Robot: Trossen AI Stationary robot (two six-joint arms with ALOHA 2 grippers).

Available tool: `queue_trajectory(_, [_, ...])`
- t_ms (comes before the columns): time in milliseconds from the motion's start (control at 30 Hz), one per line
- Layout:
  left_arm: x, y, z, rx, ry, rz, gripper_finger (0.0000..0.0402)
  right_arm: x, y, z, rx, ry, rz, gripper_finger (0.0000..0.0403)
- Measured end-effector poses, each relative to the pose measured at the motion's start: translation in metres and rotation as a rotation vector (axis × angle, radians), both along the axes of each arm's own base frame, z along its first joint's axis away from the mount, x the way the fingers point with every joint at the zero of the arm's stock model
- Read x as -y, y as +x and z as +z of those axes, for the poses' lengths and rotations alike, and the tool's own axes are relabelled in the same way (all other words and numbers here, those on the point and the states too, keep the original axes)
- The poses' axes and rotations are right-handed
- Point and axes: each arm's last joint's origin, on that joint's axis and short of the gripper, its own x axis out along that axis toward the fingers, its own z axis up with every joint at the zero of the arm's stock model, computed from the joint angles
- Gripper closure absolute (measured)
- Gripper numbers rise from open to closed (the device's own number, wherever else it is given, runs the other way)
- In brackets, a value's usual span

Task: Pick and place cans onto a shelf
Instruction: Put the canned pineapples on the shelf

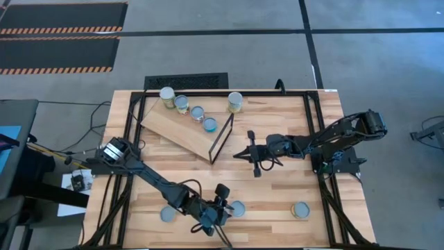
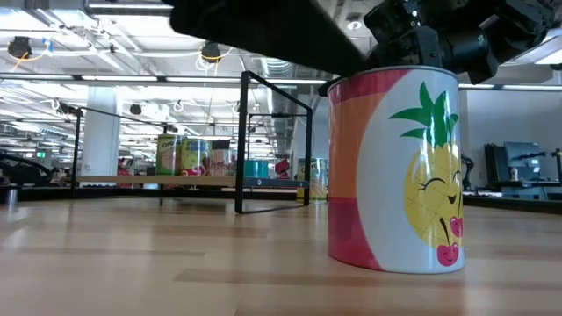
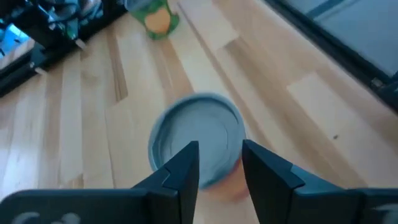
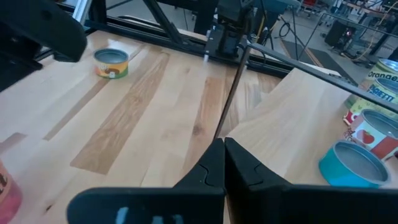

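An orange-red can with a pineapple label [image 2: 395, 167] stands upright on the tabletop near its near edge. Its silvery top shows in the left wrist view [image 3: 196, 134] and the high view [image 1: 238, 208]. My left gripper [image 1: 223, 203] is over that can, open, its fingers [image 3: 186, 168] above the near part of the lid and empty. My right gripper [image 1: 248, 154] is shut and empty at mid-table, just right of the shelf's black frame [image 1: 222, 137]. The tilted plywood shelf [image 1: 182, 128] carries several cans in a row [image 1: 197, 113].
One can [image 1: 235, 102] stands on the table by the shelf's far right corner. Two more cans stand near the near edge, one left [image 1: 168, 214] and one right [image 1: 300, 210] of my left gripper. A black rail frame [image 1: 312, 125] borders the table.
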Motion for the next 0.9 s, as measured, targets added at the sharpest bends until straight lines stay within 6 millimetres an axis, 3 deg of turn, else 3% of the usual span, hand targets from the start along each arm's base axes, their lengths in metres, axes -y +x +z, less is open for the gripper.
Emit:
queue_trajectory(200, [-0.006,0.004,-0.007,-0.050,0.000,-0.052,0.0317,0.000,0.000,-0.001,-0.010,-0.015,0.003,0.0391])
queue_trajectory(367, [-0.008,0.003,-0.008,-0.064,0.047,-0.080,0.0366,0.000,0.000,-0.001,-0.011,-0.026,0.005,0.0391])
queue_trajectory(500, [-0.006,0.002,0.000,-0.104,0.063,-0.085,0.0394,0.005,0.000,-0.001,-0.010,-0.028,-0.009,0.0391])
queue_trajectory(667, [-0.007,-0.011,0.045,-0.153,0.006,-0.020,0.0399,0.007,0.000,-0.002,-0.021,0.003,-0.027,0.0391])
queue_trajectory(900, [-0.022,-0.061,0.092,-0.258,-0.114,0.227,0.0400,0.001,-0.002,-0.006,-0.066,0.000,-0.004,0.0391])
